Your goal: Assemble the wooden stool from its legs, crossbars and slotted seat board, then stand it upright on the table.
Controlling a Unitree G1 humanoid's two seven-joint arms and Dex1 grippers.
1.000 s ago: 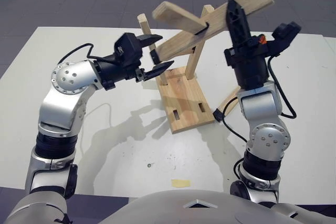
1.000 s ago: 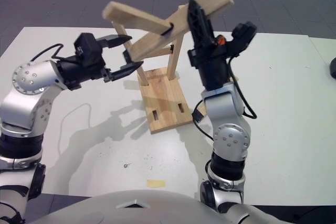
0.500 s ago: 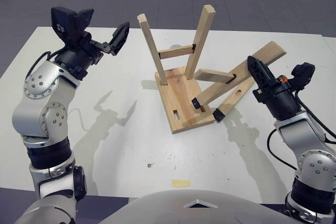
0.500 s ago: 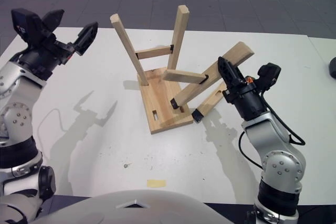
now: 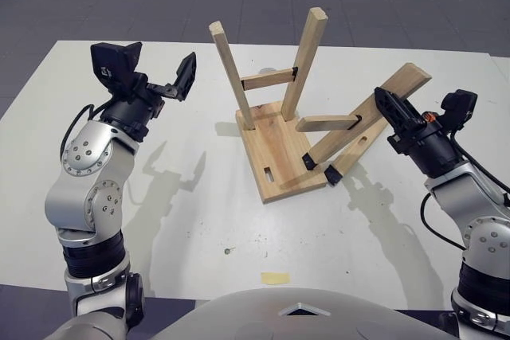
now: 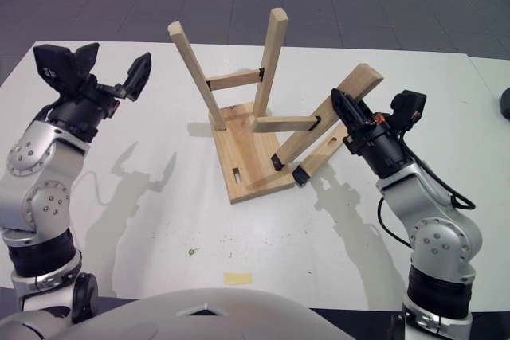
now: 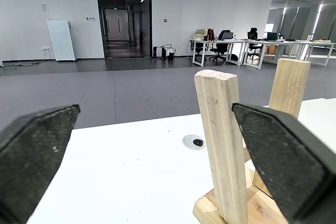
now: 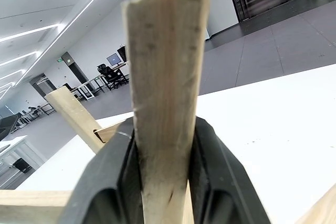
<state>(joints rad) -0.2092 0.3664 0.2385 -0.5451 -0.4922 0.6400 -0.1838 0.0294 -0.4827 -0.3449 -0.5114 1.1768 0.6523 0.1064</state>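
The slotted seat board [image 5: 275, 166] lies flat on the white table [image 5: 175, 220]. Two wooden legs [image 5: 229, 75] stand upright in it, joined by a crossbar [image 5: 268, 79]. A third leg with its own crossbar [image 5: 327, 123] leans at the board's right edge, above a loose leg on the table. My right gripper [image 5: 396, 115] is shut on the leaning leg [image 5: 358, 119], whose black-capped foot rests on the board. In the right wrist view both fingers [image 8: 107, 174] press that leg [image 8: 165, 103]. My left gripper [image 5: 159, 61] is open and raised left of the stool, holding nothing; the nearer upright leg [image 7: 223, 145] is seen beyond it.
A yellow scrap [image 5: 275, 278] and a small dark speck [image 5: 228, 251] lie near the table's front edge. A round cable hole [image 7: 193, 141] sits in the tabletop beyond the stool. A dark object [image 6: 504, 101] lies at the far right. Bare table surrounds the board.
A second ago my right gripper held the third leg with its crossbar high over the stool; it has since lowered it to the board's right edge. My left gripper drew back left.
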